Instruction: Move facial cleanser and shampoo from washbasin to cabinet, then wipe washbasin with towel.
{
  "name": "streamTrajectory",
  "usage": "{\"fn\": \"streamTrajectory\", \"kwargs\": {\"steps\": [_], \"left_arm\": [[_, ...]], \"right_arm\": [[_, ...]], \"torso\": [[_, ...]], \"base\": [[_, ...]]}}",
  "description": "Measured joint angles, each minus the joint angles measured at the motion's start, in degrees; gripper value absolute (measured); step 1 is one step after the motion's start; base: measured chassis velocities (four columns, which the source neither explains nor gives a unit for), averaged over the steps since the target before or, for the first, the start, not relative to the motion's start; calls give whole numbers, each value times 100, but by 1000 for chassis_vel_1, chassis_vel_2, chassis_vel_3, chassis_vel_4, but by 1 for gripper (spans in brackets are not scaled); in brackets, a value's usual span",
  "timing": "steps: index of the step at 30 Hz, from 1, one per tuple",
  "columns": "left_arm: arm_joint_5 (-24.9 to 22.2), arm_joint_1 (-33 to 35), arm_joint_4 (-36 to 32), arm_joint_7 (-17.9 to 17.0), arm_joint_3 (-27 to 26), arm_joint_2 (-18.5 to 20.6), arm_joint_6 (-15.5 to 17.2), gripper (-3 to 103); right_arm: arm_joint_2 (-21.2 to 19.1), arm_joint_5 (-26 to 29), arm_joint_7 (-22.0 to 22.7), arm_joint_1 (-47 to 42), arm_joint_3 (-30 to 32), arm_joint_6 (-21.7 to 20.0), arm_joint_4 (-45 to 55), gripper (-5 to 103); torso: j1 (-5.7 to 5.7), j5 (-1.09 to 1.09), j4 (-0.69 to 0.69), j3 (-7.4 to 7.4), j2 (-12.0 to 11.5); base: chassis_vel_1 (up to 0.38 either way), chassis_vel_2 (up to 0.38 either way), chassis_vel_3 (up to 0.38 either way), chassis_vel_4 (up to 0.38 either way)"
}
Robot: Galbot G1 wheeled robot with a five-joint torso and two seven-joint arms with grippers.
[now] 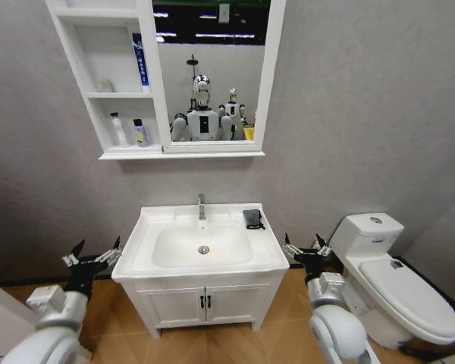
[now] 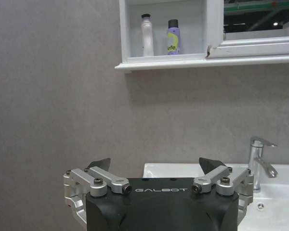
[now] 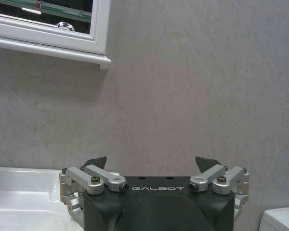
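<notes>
The white washbasin (image 1: 148, 231) sits straight ahead, with the dark grey towel (image 1: 252, 218) folded on its back right corner. Above it hangs the cabinet (image 1: 117, 95) beside the mirror. A white bottle (image 1: 119, 130) (image 2: 147, 36) and a purple black-capped bottle (image 1: 139, 133) (image 2: 173, 38) stand side by side in its lowest compartment; I cannot tell which is cleanser or shampoo. My left gripper (image 1: 98, 246) (image 2: 154, 163) hovers open left of the basin. My right gripper (image 1: 303, 243) (image 3: 151, 160) hovers open to its right, holding nothing.
A chrome tap (image 1: 202, 206) stands at the basin's back edge. A blue tube (image 1: 139, 61) leans in the cabinet's middle compartment. A white toilet (image 1: 394, 280) stands close beside my right arm. The two-door vanity (image 1: 205, 302) is below the basin.
</notes>
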Motion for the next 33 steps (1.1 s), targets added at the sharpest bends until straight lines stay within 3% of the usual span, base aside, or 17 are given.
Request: {"fn": "streamTrajectory", "kwargs": {"steps": [4,8,33], "left_arm": [[68,420,-153,246,-65,-298,-306,100],[83,475,-190,252,-85,-463,-428,100],[141,269,-128,117,-93,-432,-348,100]], "right_arm": [[-30,15,-3,30,6,-6,0,100],[-23,19,-7,43,2,-7,-19,100],[5,16,-83,-17,20,-186,130,100]], "torso": [[0,-1,-1,0,0],[1,-2,0,1,0],[2,-2,-1,1,-1]], "base": [[0,0,0,0],[0,0,0,0],[0,0,0,0]]}}
